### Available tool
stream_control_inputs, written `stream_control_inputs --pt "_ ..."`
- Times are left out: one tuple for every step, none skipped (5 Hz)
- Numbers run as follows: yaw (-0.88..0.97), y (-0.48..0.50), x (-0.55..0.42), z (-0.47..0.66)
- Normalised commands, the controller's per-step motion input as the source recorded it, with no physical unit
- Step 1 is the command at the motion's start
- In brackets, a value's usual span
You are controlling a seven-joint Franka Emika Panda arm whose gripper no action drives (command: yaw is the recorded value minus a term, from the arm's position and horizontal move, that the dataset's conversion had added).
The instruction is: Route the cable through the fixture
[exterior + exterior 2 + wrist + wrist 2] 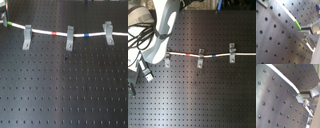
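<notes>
We find the long thin white cable with coloured bands [60,34] lying across the far part of the black perforated metal board [65,90], running from the first exterior view's left edge to its right edge. It passes through all three grey metal clip fixtures: the first clip [26,37], the middle clip [69,38] and the third clip [108,32]. A red band [54,33] sits on the cable between the first and middle clips, a blue band [85,36] between the middle and third clips, and a green band [5,23] near the first exterior view's left edge.

In the second exterior view the white robot arm [163,25] stands at the cable's end beside the first clip [166,59].

In the first wrist view the gripper [303,31] meets the cable's green band [297,25] at its tip; the metal fingers [309,27] appear pressed together on the cable end, gripping it. The second wrist view shows the white cable [283,77] leading into the same fingers [304,96].
</notes>
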Motion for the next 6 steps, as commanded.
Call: stream_control_inputs --pt "0.00 0.000 0.000 -0.01" --pt "0.00 0.000 0.000 -0.03" --pt "0.00 0.033 0.303 -0.35" --pt "0.00 -0.069 0.471 -0.40" --pt "0.00 -0.151 0.464 -0.41" --pt "0.22 -0.136 0.328 -0.40"
